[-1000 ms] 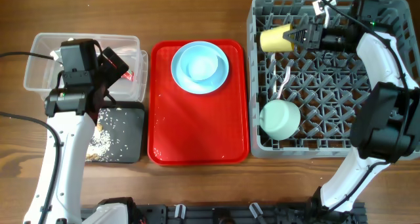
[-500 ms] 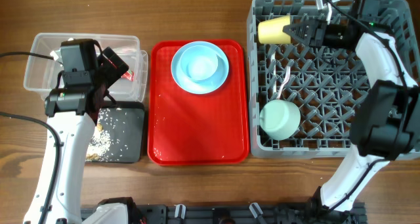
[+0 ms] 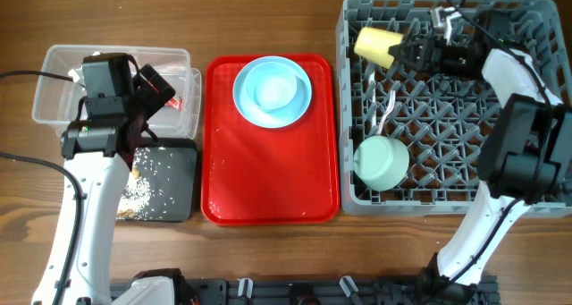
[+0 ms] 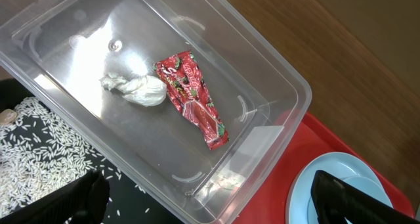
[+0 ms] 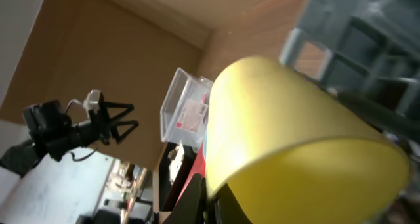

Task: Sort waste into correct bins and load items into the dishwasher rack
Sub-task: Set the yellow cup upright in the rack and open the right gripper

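Yellow cup (image 3: pixel 377 45) gripped by right hand (image 3: pixel 407 51) over rack (image 3: pixel 347 117), left hand (image 3: pixel 153 92) wide above tub (image 3: pixel 52 92)

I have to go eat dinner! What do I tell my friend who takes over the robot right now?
Left tool: open, empty, above the clear tub.
Right tool: shut on the yellow cup, tilted at a corner of the dishwasher rack.
Done: red-and-white wrapper and white tissue in the tub; food scraps on the black tray; green bowl and white cutlery in the rack.
Left: release the cup, then move the light blue plates off the red tray into the rack.
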Controlling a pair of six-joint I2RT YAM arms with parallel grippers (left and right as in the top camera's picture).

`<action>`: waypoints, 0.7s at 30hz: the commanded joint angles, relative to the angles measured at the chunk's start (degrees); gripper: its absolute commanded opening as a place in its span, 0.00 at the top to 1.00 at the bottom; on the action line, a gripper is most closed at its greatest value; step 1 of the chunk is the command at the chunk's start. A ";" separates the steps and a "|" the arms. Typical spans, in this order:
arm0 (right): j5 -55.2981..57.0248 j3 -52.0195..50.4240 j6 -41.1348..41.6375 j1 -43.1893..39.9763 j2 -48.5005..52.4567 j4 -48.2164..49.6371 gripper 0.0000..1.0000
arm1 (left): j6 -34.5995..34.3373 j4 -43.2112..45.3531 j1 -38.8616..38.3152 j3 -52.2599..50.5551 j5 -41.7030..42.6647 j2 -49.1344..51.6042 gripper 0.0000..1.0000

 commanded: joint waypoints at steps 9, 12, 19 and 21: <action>12.85 0.00 -2.01 -6.12 0.83 -9.46 0.75 | 0.09 0.15 0.15 0.66 -0.55 -0.37 0.00; 16.57 0.07 -2.01 -6.91 -1.09 -10.60 0.69 | 0.09 0.15 0.15 0.66 -0.55 -0.37 0.00; 32.81 0.48 5.03 -6.45 -10.38 -10.86 0.68 | 0.09 0.15 0.15 0.66 -0.55 -0.37 0.00; 37.33 0.48 6.78 -5.42 -14.36 -10.86 0.67 | 0.09 0.15 0.15 0.66 -0.55 -0.37 0.00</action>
